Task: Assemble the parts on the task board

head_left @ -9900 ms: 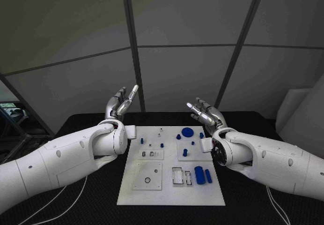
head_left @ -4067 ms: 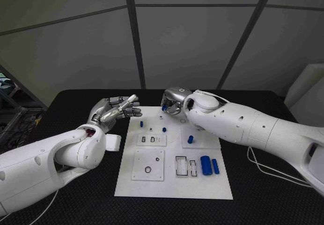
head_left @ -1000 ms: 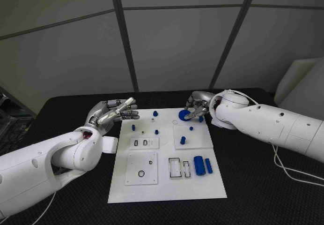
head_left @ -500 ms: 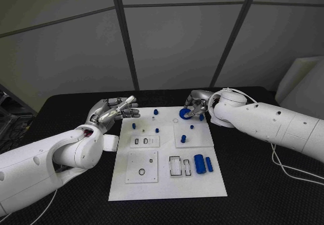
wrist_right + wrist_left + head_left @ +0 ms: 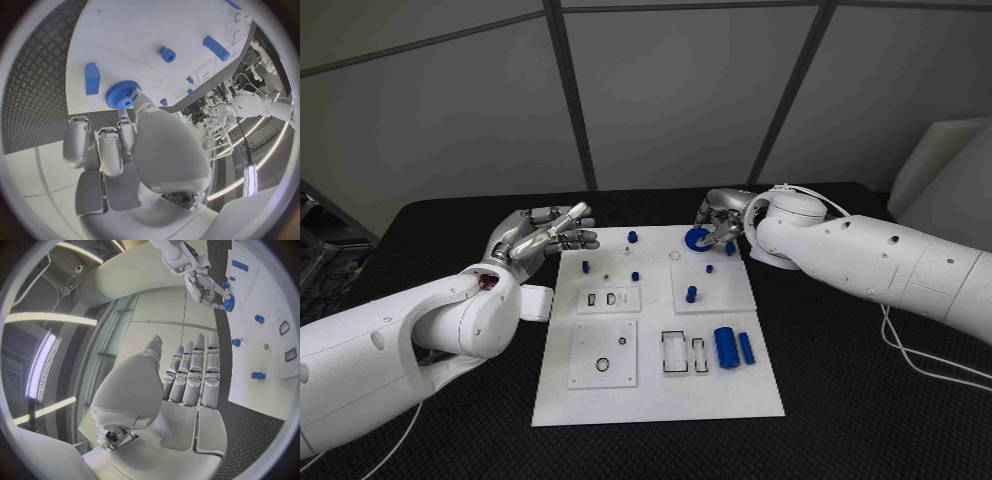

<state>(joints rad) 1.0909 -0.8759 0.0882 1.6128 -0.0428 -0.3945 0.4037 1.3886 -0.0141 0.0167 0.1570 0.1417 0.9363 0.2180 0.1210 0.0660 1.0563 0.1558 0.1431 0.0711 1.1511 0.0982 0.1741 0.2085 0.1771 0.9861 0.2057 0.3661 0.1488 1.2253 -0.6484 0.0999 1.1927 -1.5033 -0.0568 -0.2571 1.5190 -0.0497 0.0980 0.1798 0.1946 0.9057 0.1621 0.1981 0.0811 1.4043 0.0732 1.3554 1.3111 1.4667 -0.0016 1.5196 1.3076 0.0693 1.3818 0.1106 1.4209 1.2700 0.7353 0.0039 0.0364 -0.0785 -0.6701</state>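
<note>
Right hand (image 5: 720, 222) pinches a blue gear (image 5: 698, 239) over the task board's (image 5: 656, 400) far right corner.
Left hand (image 5: 540, 233) hovers empty by the board's far left corner, fingers straight and close together.

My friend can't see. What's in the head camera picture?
The right hand holds a round blue gear at the far edge of the white task board. The left hand hovers empty beside the board, fingers close together.

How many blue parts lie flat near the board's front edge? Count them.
2: a thick cylinder and a thinner rod to its right, side by side. None looks hidden.
</note>
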